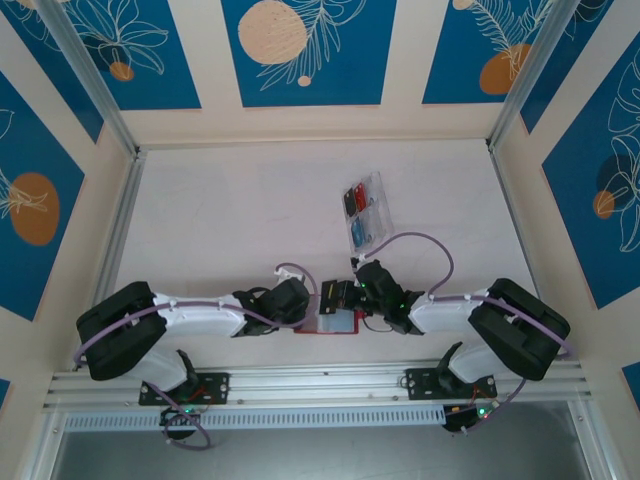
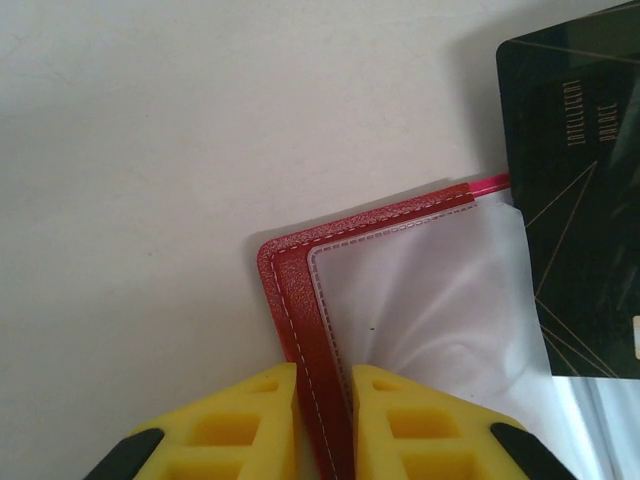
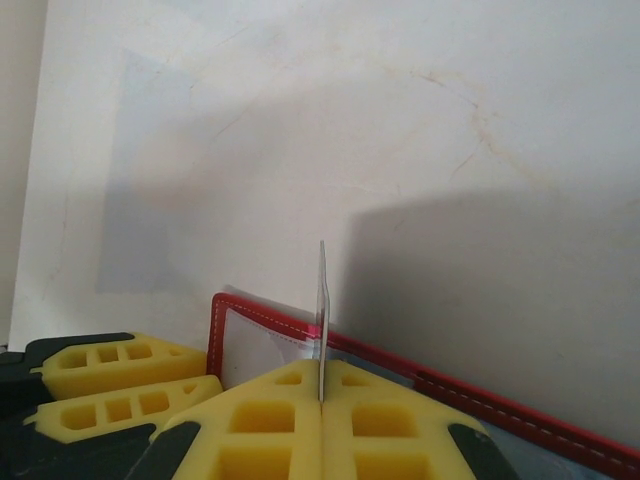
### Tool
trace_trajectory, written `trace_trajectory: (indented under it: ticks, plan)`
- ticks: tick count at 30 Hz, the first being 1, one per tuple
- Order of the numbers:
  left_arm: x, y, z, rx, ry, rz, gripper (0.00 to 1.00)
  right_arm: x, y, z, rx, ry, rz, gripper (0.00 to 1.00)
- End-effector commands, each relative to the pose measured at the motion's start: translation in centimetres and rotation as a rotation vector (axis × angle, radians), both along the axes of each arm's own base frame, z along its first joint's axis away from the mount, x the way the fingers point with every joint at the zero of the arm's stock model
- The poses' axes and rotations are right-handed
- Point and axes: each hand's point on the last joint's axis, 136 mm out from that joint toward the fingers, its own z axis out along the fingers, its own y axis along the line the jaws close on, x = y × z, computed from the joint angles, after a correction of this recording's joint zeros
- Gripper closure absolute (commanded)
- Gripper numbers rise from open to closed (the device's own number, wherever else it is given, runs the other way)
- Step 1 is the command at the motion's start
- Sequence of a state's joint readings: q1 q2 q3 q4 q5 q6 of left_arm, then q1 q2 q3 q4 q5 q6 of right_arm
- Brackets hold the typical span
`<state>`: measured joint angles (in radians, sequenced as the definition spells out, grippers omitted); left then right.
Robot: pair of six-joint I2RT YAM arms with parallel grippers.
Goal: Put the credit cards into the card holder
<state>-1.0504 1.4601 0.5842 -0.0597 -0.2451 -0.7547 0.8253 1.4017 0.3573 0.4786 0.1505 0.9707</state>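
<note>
Soft, even light filled the overhead view; the white table point(image 1: 250, 220) was bright and flat, and detail was coarse. From the right wrist, a broad grey shadow lay on the table behind the card holder point(image 3: 450, 393). Close to the lens, the left pincer point(image 2: 322, 375) was slightly blurred.

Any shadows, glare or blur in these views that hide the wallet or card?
Top view: even light, no glare, wallet small. Left wrist: stitching sharp, soft shadow beside the card. Right wrist: broad shadow across the table, card edge-on but crisp.
</note>
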Motion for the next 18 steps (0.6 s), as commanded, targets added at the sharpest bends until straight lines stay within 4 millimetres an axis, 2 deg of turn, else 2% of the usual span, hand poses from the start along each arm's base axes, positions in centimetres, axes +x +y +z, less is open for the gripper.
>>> trace_trajectory:
  ticks: [1, 7, 18]
  plan:
    - [-2.4, 1.5, -2.2, 0.077, 0.082, -0.027, 0.82, -0.4, 0.3, -0.2, 0.031, 0.018, 0.005, 1.0]
    - [-2.5, 1.4, -2.5, 0.081, 0.089, -0.026, 0.82, -0.6, 0.6, -0.1, 0.065, 0.032, 0.016, 1.0]
    - [-2.4, 1.3, -2.6, 0.084, 0.09, -0.026, 0.83, -1.4, 1.4, -1.3, 0.086, 0.078, 0.033, 1.0]
